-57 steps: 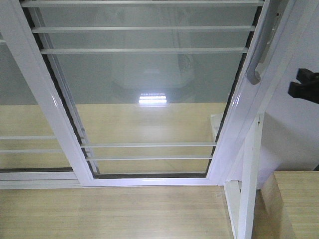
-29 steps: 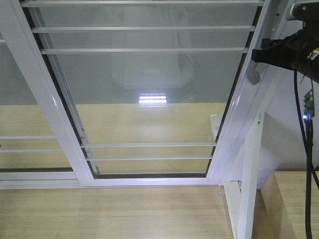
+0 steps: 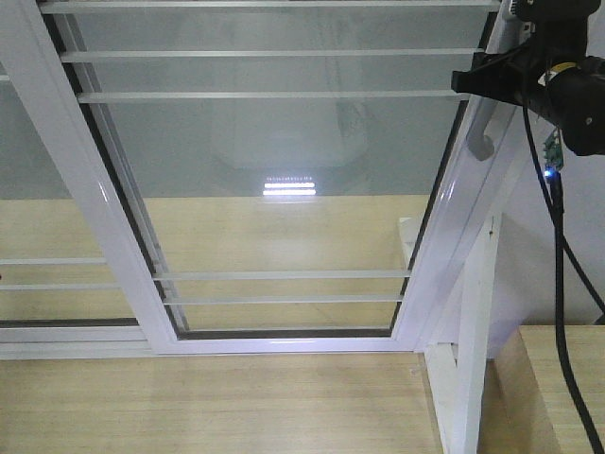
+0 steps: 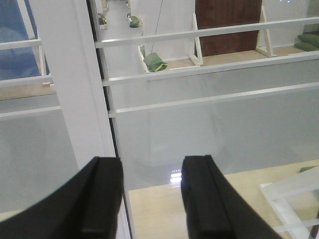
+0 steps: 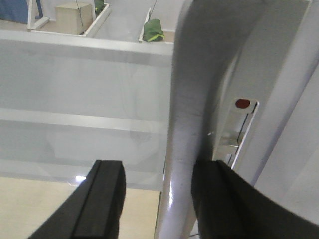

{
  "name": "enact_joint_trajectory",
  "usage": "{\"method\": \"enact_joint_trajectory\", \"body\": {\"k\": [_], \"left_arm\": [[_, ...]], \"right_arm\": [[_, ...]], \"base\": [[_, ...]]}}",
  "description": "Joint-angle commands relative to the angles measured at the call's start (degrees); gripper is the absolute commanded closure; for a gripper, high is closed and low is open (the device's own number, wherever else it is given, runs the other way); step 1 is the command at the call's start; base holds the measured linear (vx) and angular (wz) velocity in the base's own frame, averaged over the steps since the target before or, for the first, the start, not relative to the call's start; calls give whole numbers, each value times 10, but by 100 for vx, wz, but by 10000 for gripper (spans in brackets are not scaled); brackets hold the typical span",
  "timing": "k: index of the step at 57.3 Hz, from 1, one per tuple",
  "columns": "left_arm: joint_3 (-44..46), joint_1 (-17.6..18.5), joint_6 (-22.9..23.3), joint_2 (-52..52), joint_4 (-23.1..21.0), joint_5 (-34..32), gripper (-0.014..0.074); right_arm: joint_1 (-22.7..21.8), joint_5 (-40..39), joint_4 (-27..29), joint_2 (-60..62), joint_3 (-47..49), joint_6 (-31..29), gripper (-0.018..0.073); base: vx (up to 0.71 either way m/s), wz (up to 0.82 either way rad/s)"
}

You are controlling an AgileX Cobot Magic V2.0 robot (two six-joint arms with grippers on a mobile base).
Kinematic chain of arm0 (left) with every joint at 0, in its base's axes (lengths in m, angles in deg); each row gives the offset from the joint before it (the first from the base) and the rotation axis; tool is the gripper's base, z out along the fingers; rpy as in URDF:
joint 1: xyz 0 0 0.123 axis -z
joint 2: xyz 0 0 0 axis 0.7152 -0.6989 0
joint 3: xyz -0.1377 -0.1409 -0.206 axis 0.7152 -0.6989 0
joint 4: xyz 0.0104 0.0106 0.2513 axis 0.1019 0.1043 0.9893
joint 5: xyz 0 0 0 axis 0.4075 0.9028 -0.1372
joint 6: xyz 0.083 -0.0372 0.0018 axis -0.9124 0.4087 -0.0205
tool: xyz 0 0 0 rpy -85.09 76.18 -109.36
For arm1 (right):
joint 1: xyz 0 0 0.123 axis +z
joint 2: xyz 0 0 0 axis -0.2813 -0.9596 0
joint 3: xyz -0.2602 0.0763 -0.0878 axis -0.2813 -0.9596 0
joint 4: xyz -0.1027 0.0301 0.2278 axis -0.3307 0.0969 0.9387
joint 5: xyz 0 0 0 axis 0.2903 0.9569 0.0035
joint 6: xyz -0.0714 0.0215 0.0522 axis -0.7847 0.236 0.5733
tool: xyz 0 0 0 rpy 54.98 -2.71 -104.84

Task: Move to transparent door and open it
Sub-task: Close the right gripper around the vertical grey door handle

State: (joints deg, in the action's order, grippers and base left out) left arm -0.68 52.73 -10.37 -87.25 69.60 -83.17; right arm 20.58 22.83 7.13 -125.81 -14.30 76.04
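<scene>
- Reaching the transparent door (image 3: 284, 189) looked done. Its glass and thin white bars filled the front view from 9 o'clock to 1 o'clock, and the base stood close before it on the wooden floor (image 3: 236, 407).
- The door's curved silver-grey handle (image 3: 484, 140) sat at 2 o'clock in that view, on the right stile, with the right arm set against it from the 3 o'clock side.
- The right claw (image 5: 158, 199) was released, with black fingers (image 5: 107, 199) spread and the handle rising between them. The handle lay close to the finger at 5 o'clock, but I could not tell whether they touched.
- A lock plate with a red dot (image 5: 242, 103) showed just past the handle at 3 o'clock.
- The left claw (image 4: 152, 199) was also released and held nothing. It faced the glass, with a white frame post (image 4: 75, 99) at 10 o'clock.
- I judged the task a little past halfway: the approach was done and the handle straddled.
- Clenching on the handle and moving the door were not yet done, and no opened gap showed at the stile.
</scene>
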Motion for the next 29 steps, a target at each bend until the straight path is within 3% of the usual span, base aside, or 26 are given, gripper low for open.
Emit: {"method": "enact_joint_trajectory", "body": {"k": [1, 12, 29], "left_arm": [[19, 0, 6, -3, -6, -47, 178], [19, 0, 6, -3, -6, -48, 178], [19, 0, 6, -3, -6, -48, 178]], "right_arm": [[-1, -73, 3, 9, 37, -23, 195], [-1, -76, 40, -18, 66, -53, 196], [0, -64, 40, -32, 81, -48, 197]], "base": [[0, 0], [0, 0], [0, 0]]}}
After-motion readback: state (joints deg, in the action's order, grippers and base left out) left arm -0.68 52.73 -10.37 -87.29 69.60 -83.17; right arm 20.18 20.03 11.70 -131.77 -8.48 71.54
